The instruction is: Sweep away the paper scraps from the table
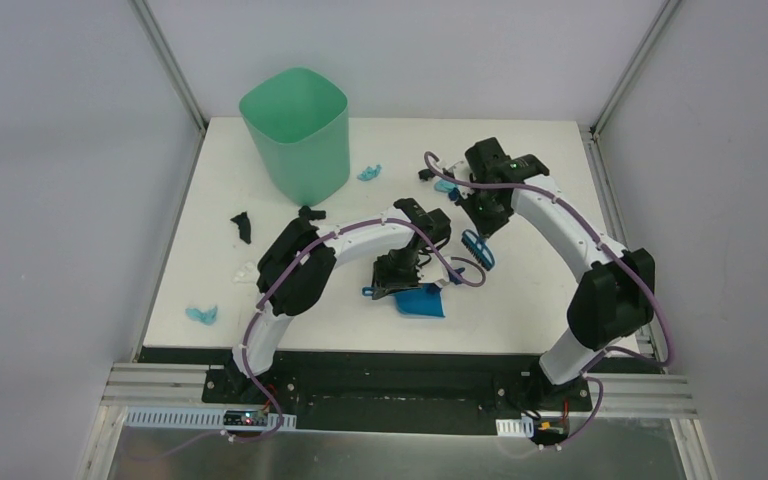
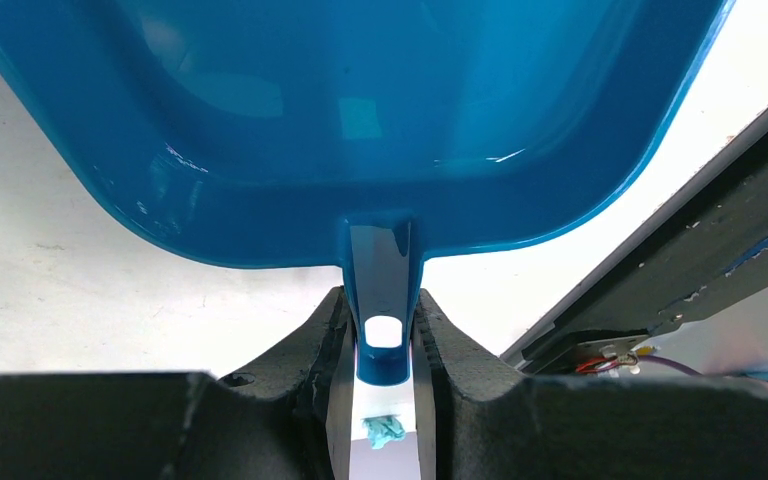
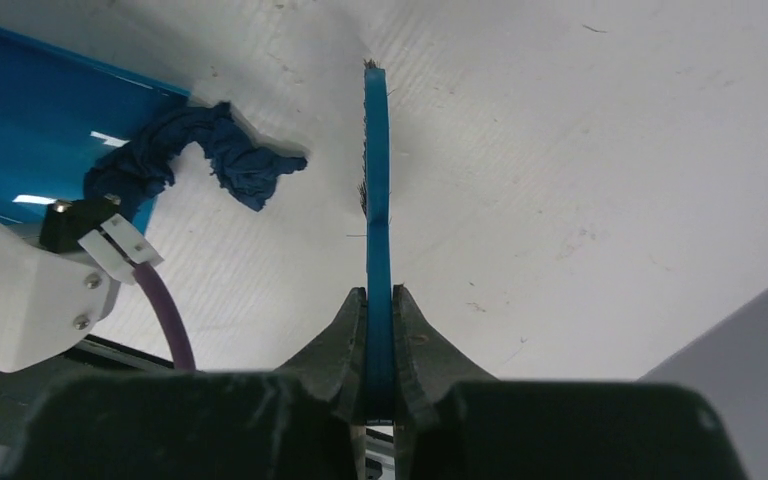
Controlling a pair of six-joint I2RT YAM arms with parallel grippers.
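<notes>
Dark blue scrap (image 3: 215,150) lies elongated — from dustpan (image 3: 40,110) toward brush (image 3: 376,150)

Dustpan (image 2: 360,120) cut off by the left edge, hand brush (image 3: 377,200) edge-on, bristles barely showing, dark blue paper scrap (image 3: 210,150) partly behind the left arm (image 3: 20,290)

Lab cell: aluminium frame (image 1: 172,65), white panels (image 1: 60,150)

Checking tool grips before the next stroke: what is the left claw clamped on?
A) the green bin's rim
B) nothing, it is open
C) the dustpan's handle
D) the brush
C: the left wrist view shows the left claw shut on the narrow handle of the dustpan, while the brush sits in the right claw.
</notes>
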